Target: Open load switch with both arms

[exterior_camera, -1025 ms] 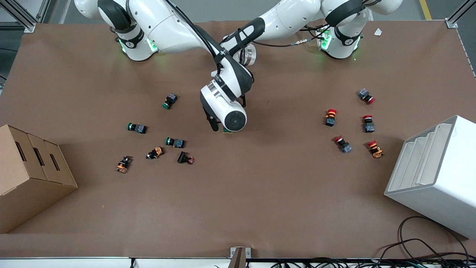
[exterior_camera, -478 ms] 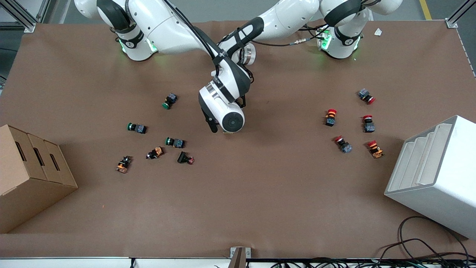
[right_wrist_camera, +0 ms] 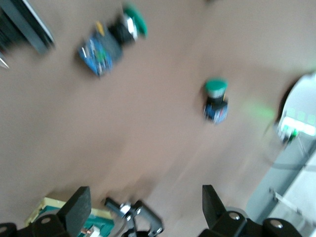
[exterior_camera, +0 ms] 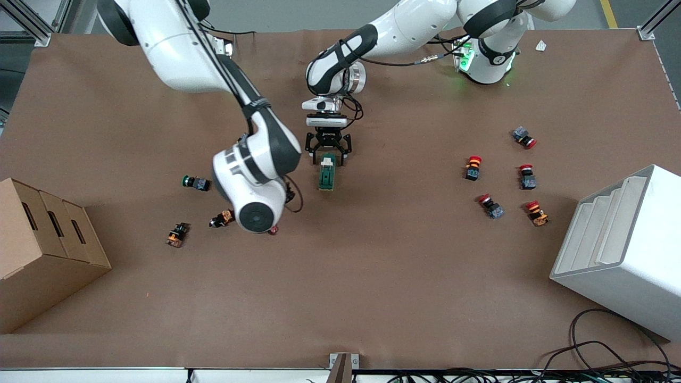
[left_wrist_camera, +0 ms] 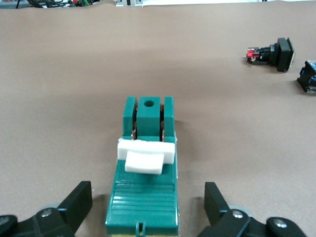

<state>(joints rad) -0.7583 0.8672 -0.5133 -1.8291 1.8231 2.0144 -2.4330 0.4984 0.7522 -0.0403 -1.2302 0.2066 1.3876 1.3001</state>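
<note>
The desk carries the switch, one end between the left gripper's spread jaws, untouched. The right gripper hangs over 2 green buttons, jaws spread, holding nothing.

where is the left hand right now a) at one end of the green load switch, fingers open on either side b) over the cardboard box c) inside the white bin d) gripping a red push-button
a: the left hand sits open at the load switch, fingers straddling it without touching.
</note>
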